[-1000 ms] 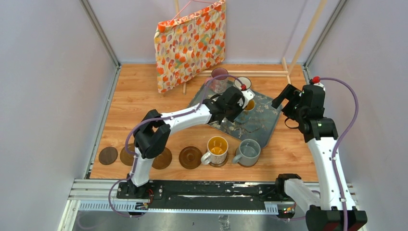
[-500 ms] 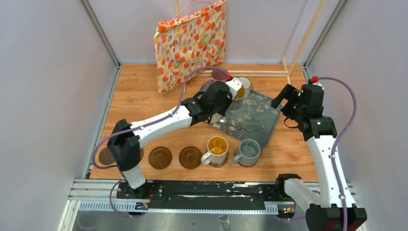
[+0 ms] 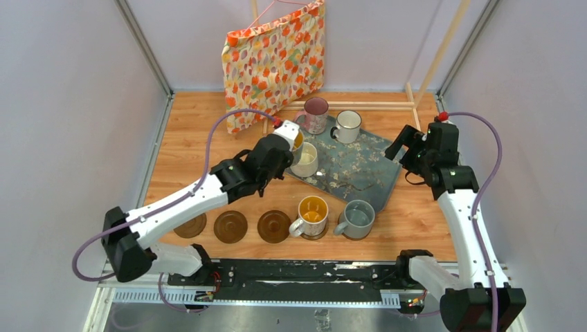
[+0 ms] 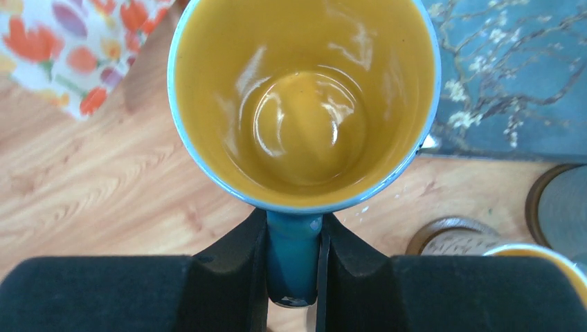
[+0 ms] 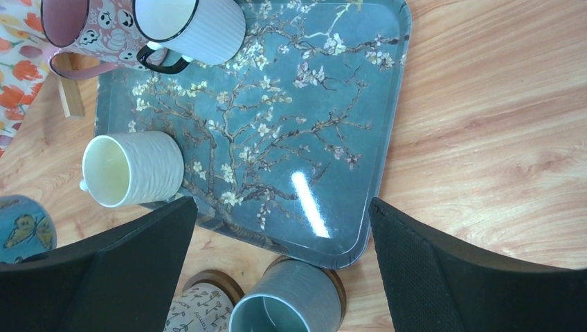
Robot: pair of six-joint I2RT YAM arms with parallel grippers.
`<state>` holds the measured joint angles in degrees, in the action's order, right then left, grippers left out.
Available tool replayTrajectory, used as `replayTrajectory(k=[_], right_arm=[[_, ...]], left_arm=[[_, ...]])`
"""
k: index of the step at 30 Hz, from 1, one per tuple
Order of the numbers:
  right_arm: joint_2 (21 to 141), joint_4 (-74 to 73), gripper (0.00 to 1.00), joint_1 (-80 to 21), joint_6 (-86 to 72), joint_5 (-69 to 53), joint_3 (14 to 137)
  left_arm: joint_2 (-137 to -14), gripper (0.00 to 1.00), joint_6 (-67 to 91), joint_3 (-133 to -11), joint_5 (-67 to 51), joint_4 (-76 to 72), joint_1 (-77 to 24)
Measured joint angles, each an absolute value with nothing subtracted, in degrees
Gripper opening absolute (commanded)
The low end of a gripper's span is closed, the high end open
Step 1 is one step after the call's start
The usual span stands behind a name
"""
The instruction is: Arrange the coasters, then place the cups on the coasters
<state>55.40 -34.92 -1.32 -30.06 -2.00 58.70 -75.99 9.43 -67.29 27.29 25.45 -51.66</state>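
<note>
Now that the left arm has swung off the tray, its fingers stay pinched on the yellow-lined mug's blue handle, holding it above the table beside the tray, likely bound for a bare coaster.

The left arm is seen stretched forward and to the right from its base, with the elbow set low at the near left. The left gripper is clamped on the blue handle of a cup. The right arm is raised steeply over its base, and the right gripper is pointed slantwise down to the left, jaws spread wide, nothing gripped.
</note>
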Motion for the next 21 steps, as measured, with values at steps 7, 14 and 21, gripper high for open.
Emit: replayTrajectory(k=[7, 14, 21], right_arm=[[56.3, -34.0, 1.0, -1.3, -29.0, -2.2, 58.2], [57.6, -33.4, 1.0, -1.3, -28.2, -2.2, 58.2], [58.2, -33.0, 1.0, -1.3, -27.5, -2.1, 57.8]], left_arm=[[-64.8, 0.0, 15.2, -56.4, 28.8, 29.9, -51.5], [-57.6, 0.0, 20.8, -45.7, 26.2, 31.0, -51.6], [-55.4, 0.0, 27.9, -38.1, 26.1, 31.9, -59.7]])
